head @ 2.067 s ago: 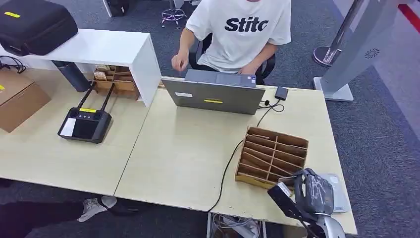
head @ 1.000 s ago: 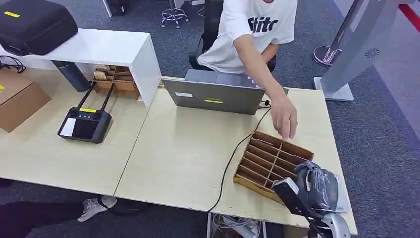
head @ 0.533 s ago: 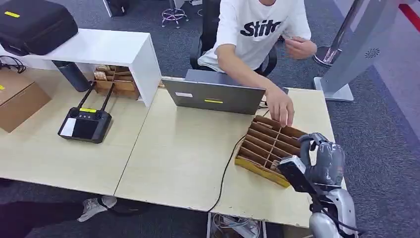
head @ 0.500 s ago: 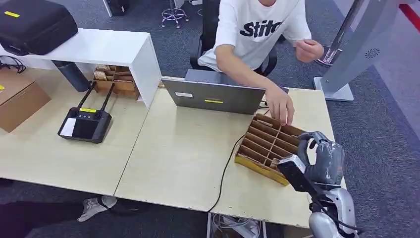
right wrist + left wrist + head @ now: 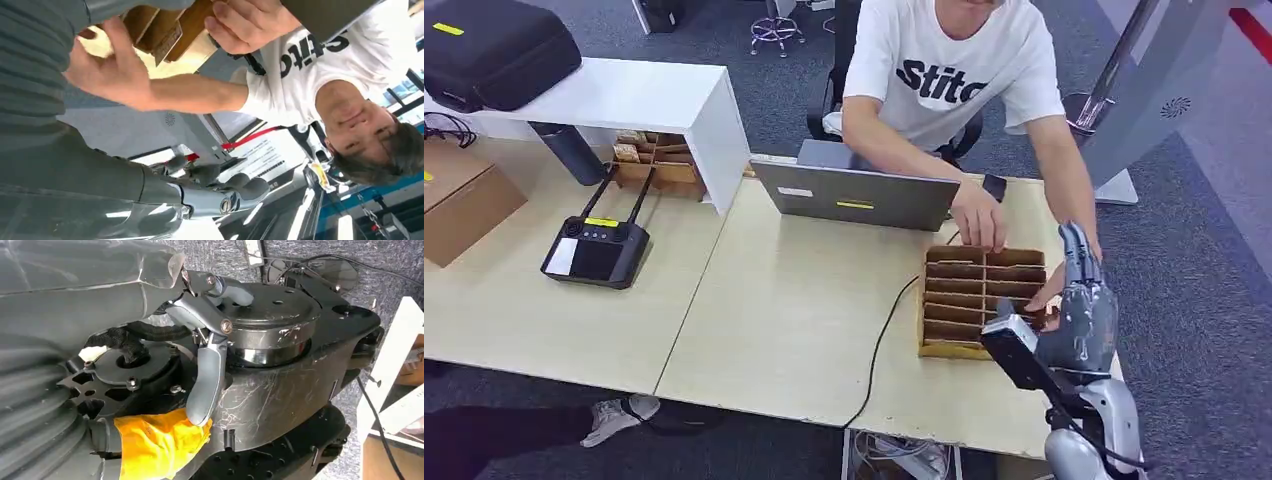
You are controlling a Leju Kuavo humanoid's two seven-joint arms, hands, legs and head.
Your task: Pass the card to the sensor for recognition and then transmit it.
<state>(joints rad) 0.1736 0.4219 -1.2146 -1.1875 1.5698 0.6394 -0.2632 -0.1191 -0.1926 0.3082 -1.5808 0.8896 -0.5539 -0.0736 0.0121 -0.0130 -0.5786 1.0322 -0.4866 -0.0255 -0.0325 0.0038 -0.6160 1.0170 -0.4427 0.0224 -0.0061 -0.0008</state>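
Your right hand, fingers spread and holding nothing, hangs beside the cardboard divider tray on the counter while the person's hands grip that tray; no card is discernible, so reaching risks striking them

Grey carpet floor all round. Two pale wood tables pushed together before me. White shelf unit at 10 o'clock; office chair at 12.

The table bears a laptop and divided box.
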